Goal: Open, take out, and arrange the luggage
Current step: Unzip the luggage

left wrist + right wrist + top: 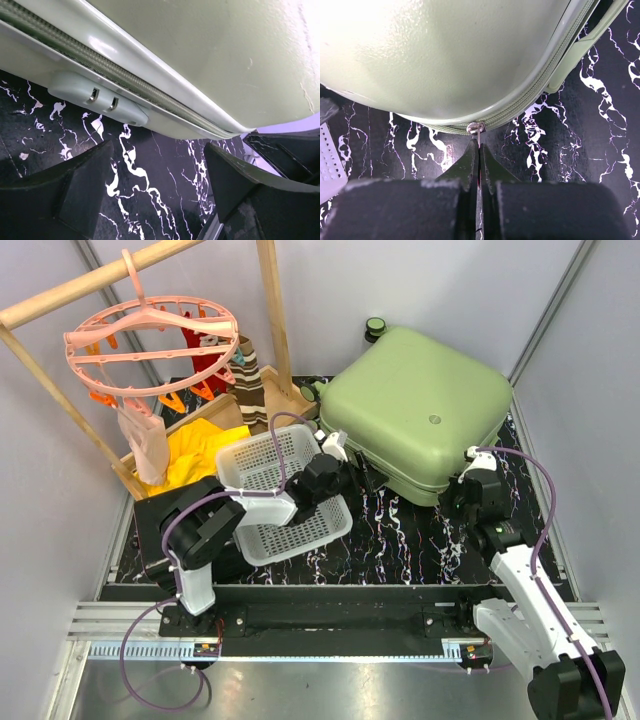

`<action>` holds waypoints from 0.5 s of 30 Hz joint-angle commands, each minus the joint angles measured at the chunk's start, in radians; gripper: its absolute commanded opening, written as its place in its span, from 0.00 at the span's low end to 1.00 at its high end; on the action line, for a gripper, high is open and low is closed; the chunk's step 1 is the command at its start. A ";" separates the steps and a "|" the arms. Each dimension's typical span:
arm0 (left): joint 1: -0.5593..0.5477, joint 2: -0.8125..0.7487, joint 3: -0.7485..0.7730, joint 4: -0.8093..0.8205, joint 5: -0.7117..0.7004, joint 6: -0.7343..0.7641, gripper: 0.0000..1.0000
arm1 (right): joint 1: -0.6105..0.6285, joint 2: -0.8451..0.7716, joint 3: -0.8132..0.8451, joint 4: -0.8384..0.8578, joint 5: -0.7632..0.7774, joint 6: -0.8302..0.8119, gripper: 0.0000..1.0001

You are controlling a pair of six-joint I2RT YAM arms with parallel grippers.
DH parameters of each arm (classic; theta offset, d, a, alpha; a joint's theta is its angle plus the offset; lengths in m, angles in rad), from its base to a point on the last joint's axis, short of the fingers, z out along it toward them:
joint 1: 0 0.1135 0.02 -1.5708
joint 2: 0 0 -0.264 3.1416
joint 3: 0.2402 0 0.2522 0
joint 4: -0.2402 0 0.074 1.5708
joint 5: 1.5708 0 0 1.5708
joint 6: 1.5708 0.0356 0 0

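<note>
Green hard-shell luggage (415,400) lies shut on the black marbled worktop (400,535), rear right. At its near corner the right pincer (478,145) is clenched on the zipper pull (476,128). By its front-left edge the left pincer (155,175) hangs released, jaws wide, past a white basket (300,540).

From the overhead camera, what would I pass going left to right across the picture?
Pink round clip hanger → white basket → green luggage.
</note>
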 commanded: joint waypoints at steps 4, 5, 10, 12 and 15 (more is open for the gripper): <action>0.011 0.082 0.061 -0.015 -0.045 -0.038 0.82 | 0.000 -0.014 0.013 0.053 0.056 0.005 0.00; 0.011 0.090 0.078 -0.019 -0.057 -0.037 0.82 | 0.002 -0.014 0.010 0.056 0.056 0.006 0.00; 0.010 0.133 0.124 -0.032 -0.073 -0.049 0.87 | 0.007 -0.020 -0.004 0.079 0.037 0.020 0.00; 0.011 0.137 0.134 -0.027 -0.073 -0.058 0.88 | 0.011 -0.020 -0.010 0.084 0.028 0.023 0.00; 0.008 0.131 0.110 0.037 -0.073 -0.084 0.88 | 0.016 -0.015 -0.009 0.087 0.028 0.023 0.00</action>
